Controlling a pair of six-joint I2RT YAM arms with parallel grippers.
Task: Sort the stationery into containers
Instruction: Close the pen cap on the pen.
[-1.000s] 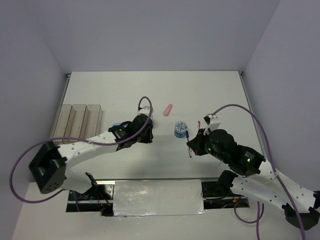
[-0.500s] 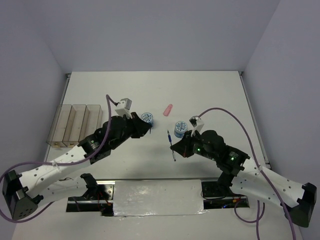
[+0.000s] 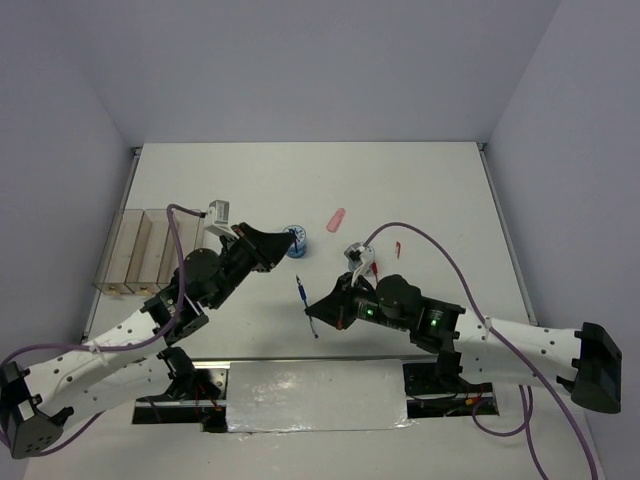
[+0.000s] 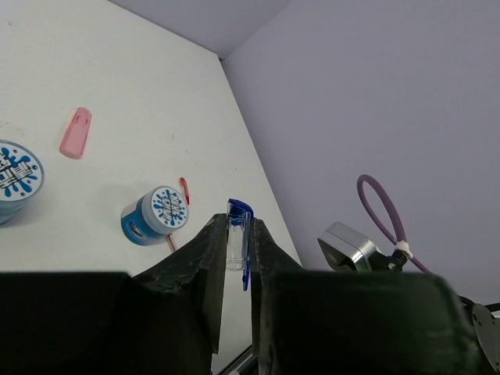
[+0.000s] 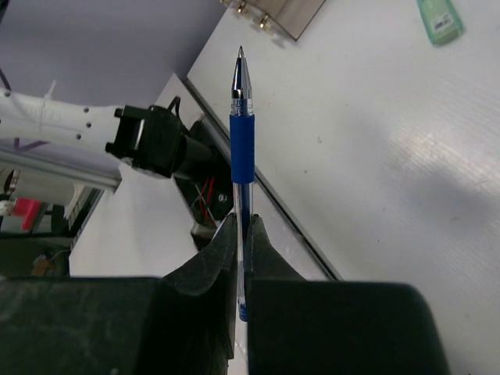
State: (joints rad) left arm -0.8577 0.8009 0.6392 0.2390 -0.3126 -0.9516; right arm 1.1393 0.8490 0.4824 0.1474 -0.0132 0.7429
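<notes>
Your right gripper is clamped on a blue pen; its lower barrel is hidden between the fingers. Your left gripper pinches a blue pen cap. Both arms reach toward centre; the bins sit at 9 o'clock.

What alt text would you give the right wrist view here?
The right gripper is shut on a blue pen, its tip pointing up and away over the white table. A green bar lies near the top right corner, and an end of the amber bins shows at the top edge.
</notes>
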